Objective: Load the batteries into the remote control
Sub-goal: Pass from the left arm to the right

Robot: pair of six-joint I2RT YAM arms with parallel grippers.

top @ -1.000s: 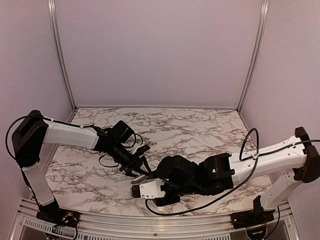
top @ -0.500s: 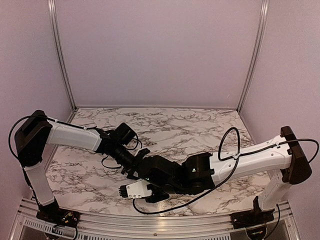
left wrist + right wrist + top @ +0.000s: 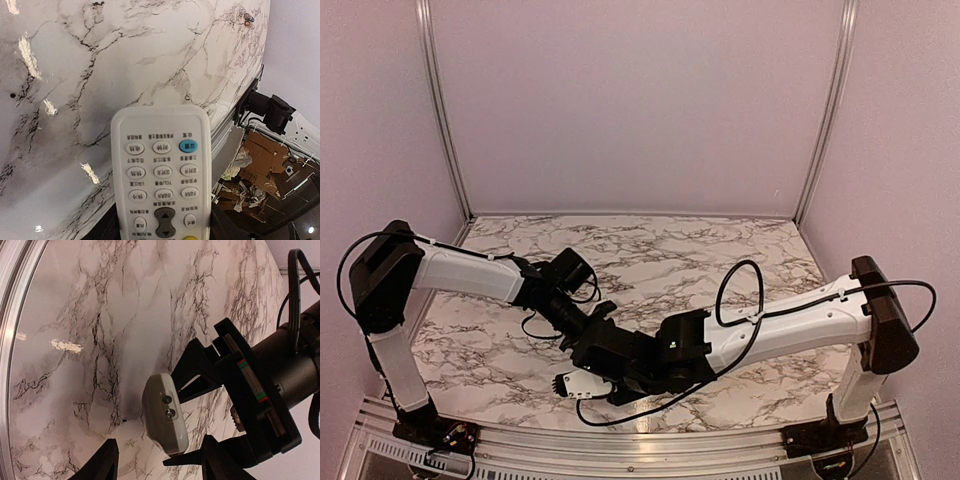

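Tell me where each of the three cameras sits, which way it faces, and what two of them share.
Top external: above and behind the bases, facing down onto the marble table; left arm and right arm both in view.
Left wrist: looks along the remote control across the table, edge at right; slivers of the left gripper show.
Right wrist: faces the remote control's end and the left gripper clamping it; right gripper open at bottom.
Shared: both wrist views show the remote control.
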